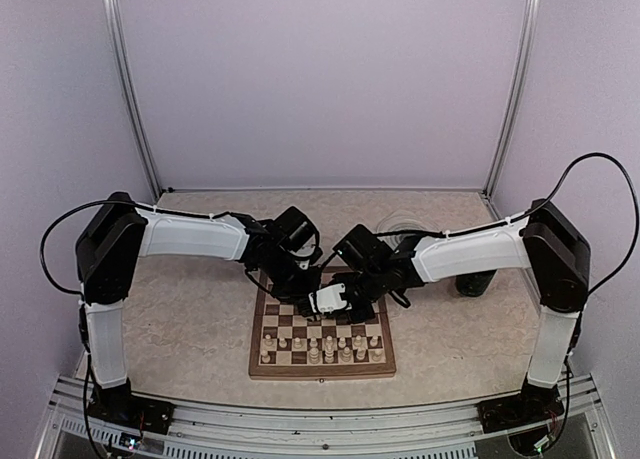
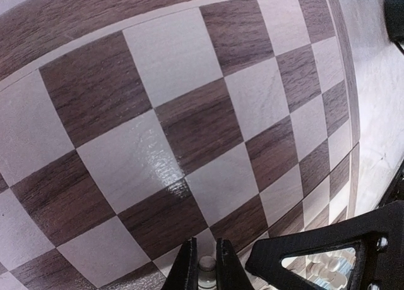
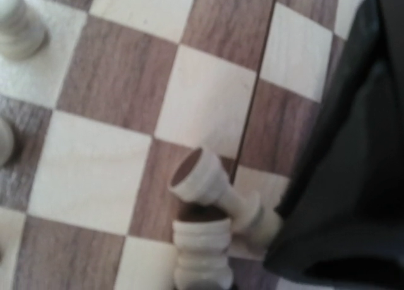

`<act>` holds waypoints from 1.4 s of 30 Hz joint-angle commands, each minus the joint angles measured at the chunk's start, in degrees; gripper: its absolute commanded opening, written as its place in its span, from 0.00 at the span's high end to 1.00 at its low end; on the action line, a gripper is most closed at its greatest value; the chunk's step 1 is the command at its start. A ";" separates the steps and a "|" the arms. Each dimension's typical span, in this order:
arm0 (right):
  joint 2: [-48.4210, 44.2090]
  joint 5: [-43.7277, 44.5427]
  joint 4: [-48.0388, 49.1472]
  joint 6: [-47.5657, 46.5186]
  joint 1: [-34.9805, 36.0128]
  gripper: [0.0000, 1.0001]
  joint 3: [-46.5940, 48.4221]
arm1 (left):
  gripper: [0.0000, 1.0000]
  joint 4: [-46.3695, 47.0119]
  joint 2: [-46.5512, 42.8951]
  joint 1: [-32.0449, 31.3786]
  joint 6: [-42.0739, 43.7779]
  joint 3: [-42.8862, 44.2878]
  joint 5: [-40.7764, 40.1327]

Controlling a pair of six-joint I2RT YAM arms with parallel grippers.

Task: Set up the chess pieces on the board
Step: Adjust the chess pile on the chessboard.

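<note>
- Now, left wrist view: left fingers [image 2: 187,271] sit narrow at the bottom edge, pinching one pale piece [image 2: 206,265] between them.
- Bare squares of the board [image 2: 189,122] fill the frame above that grip.
- Top view: right fingers [image 1: 350,301] are closed over the board's far half; what they hold, I cannot tell.
- Right wrist view: one tipped piece [image 3: 211,186] leans across another [image 3: 202,258], lower centre.
- The other chess pieces [image 1: 322,351] line the board's lower rows on the surface [image 1: 190,319].

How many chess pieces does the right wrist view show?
4 chess pieces: top left, left edge, lying at centre, just below it. More may be hidden.
</note>
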 commanded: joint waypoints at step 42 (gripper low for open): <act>-2.04 0.17 0.16 5.07 -2.51 0.83 -4.55 | 0.65 -17.61 -5.36 -2.01 2.47 -4.90 -18.90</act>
